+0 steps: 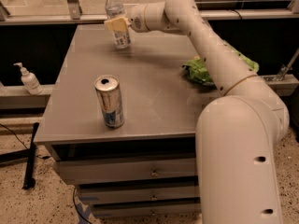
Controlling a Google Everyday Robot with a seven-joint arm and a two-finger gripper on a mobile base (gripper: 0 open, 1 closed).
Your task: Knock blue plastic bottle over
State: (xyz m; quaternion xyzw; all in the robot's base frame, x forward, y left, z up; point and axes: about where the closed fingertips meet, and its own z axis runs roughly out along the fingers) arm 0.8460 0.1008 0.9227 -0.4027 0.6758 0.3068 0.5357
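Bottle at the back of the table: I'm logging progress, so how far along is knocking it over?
Done: the approach; the gripper is at the middle of the bottle, at the far end of the table. In hand: closing the gripper on it; the bottle may lean slightly. Left: toppling it, since it is on its base, not lying down. The can stands apart, nearer the front.

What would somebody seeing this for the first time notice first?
The big white arm fills the right side, reaching across the grey table. Its gripper sits at the upright blue plastic bottle by the far edge. A silver-blue can stands alone near the front, and something green and crumpled lies by the right edge.
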